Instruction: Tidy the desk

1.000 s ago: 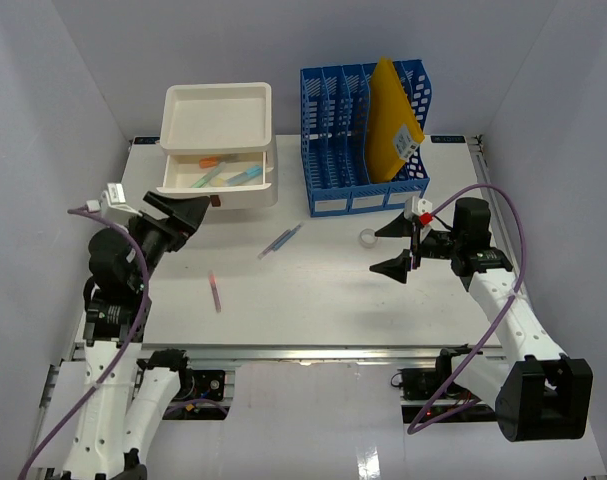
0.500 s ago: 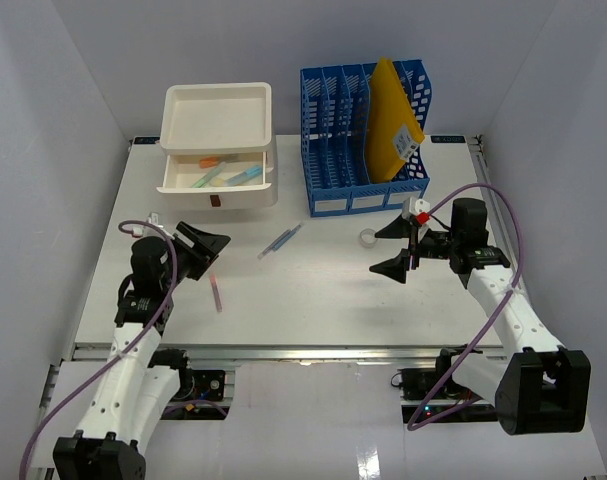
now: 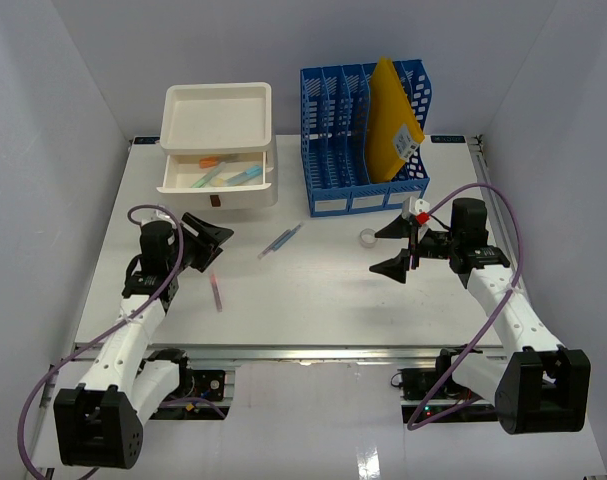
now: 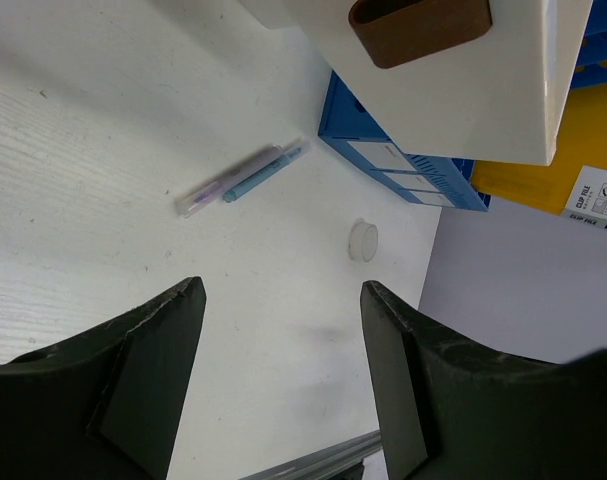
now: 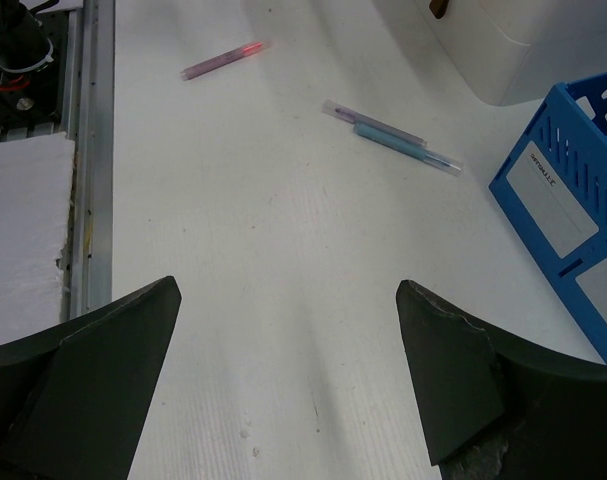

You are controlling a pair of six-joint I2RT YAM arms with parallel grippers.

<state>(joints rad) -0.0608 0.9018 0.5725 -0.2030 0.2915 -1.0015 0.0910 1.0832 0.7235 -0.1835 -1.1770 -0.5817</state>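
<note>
both arms hovering with jaws spread, loose pens waiting on the table

the table (image 3: 313, 320) is lying under everything, running from the arm bases to the back wall. the left jaws and the right jaws are both standing wide apart, gripping nothing, hanging over bare surface. 2 pens (image 3: 281, 241), 1 purple and 1 blue, are lying side by side in front of the blue file rack (image 3: 363, 150). a pink pen (image 3: 216, 293) is lying near the left arm, and a small clear round piece (image 3: 368, 238) is sitting near the right jaws. the white drawer box (image 3: 218, 120) is holding 1 drawer open with pens inside, so the step in hand is probably pushing that drawer shut. the next move is likely calling for bringing the left jaws to the drawer's front, by its brown handle.
</note>
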